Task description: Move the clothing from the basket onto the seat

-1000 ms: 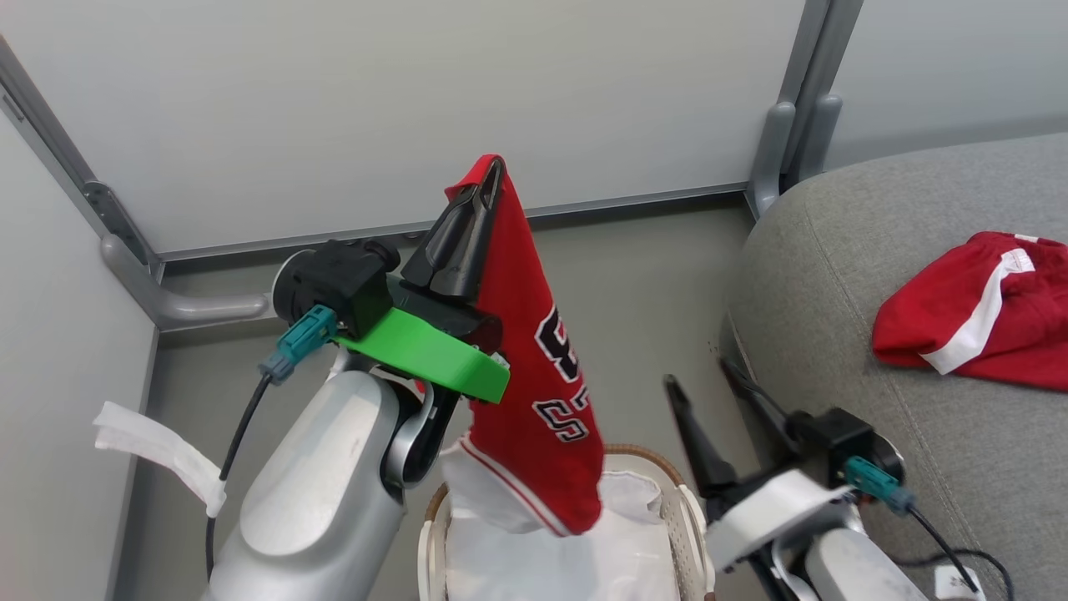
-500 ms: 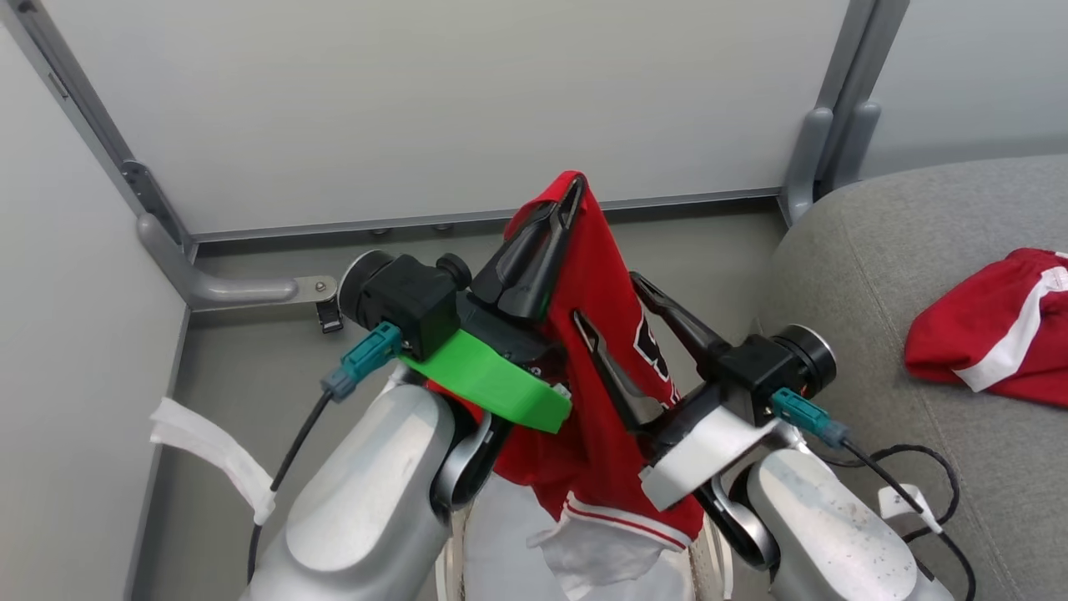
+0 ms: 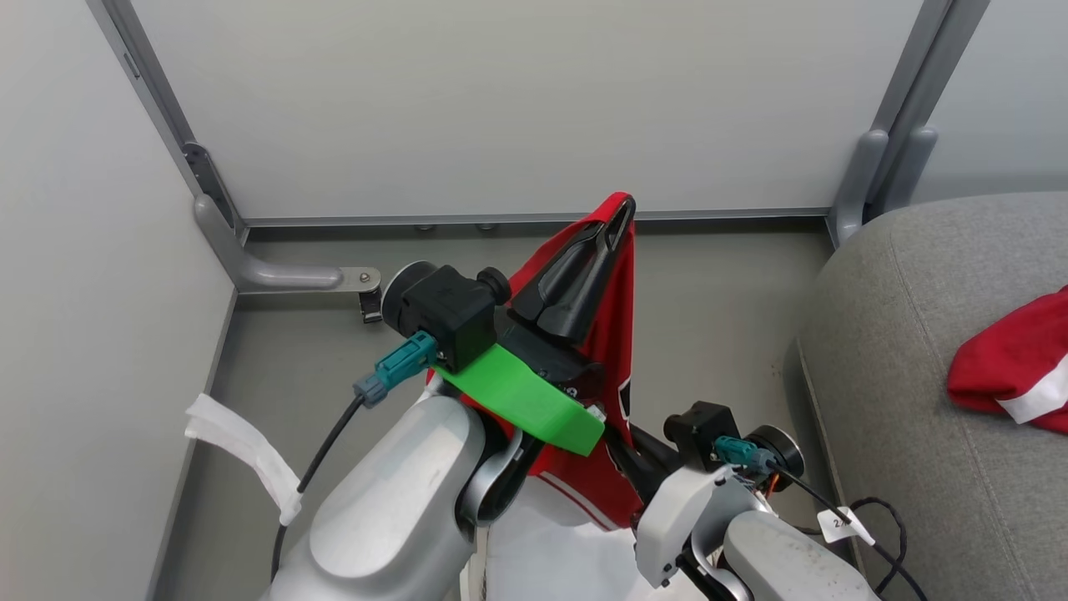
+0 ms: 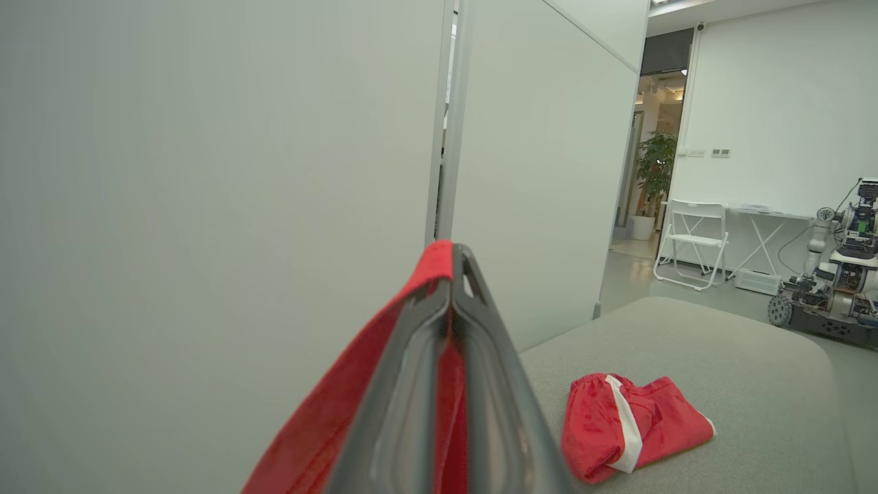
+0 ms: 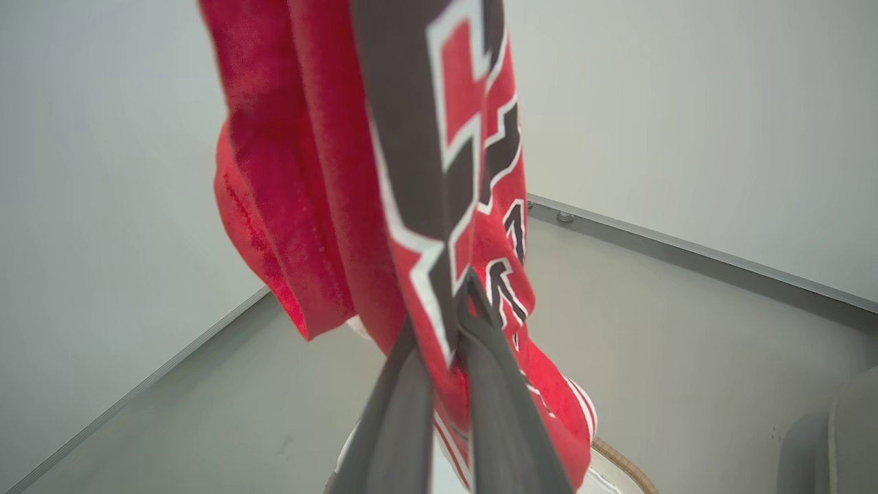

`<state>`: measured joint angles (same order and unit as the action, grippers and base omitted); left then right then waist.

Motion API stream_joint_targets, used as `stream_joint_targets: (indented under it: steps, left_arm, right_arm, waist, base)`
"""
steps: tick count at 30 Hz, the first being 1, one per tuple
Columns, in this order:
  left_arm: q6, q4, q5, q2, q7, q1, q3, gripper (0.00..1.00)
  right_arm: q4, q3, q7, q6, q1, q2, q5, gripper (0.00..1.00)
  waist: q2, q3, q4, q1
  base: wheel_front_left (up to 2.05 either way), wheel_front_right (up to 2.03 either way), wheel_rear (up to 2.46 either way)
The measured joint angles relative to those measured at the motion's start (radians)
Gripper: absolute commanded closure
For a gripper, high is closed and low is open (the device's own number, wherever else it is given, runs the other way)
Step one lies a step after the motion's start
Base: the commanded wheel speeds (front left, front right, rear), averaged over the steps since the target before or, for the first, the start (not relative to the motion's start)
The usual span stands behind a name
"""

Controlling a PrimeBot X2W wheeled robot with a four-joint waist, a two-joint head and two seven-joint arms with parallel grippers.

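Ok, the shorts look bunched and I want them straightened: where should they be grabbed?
Probably pinch the gathered waistband end of the shorts, coming down from above: they lie low on the seat, and that puckered edge stands up as a fold.

Head view looks steeply down; wrist views sit close; all share jersey [image 3: 622, 317].

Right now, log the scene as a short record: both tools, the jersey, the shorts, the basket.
jersey: red, hanging over the basket, held by both tools
left tool: shut on the jersey's top edge, raised
right tool: shut on the jersey lower down, at the numerals
shorts: lying crumpled on the seat
basket contents: white liner
left to do: jersey onto the seat
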<state>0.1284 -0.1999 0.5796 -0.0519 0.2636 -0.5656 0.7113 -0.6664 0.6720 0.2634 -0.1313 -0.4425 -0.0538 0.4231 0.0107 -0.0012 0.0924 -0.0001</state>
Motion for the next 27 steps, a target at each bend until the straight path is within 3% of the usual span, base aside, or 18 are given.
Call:
stream_joint_targets:
  steps: [11,12,13,14,27]
  left_arm:
    - [-0.017,0.0,0.006,0.0,0.0,0.002,-0.022,1.0]
    - [-0.021,-0.002,0.004,0.0,0.0,0.003,-0.028,0.78]
    - [-0.023,-0.007,-0.002,0.0,0.0,0.005,-0.032,0.24]
    - [-0.023,-0.011,-0.003,0.0,0.0,0.007,-0.035,0.0]
    - [-0.023,-0.072,-0.082,0.002,0.0,0.016,-0.103,0.0]
  right_arm:
    - [-0.012,0.042,0.001,0.0,-0.017,-0.021,0.071,1.0]
    - [-0.008,0.042,0.001,0.0,-0.017,-0.024,0.072,1.0]
    - [-0.005,0.042,0.001,0.0,-0.016,-0.026,0.072,1.0]
    - [-0.002,0.039,0.001,0.0,-0.013,-0.027,0.075,1.0]
    - [0.17,-0.053,0.0,0.0,0.056,-0.064,0.07,1.0]
  waist:
    - [0.0,0.005,-0.044,0.0]
    - [0.0,0.006,-0.053,0.0]
    - [0.0,0.007,-0.063,0.0]
    - [0.0,0.008,-0.072,0.0]
    - [0.0,0.045,-0.313,0.0001]
  base:
    - [0.0,0.0,0.0]
    - [0.0,0.0,0.0]
    - [0.0,0.0,0.0]
    - [0.0,0.0,0.0]
    - [0.0,0.0,0.0]
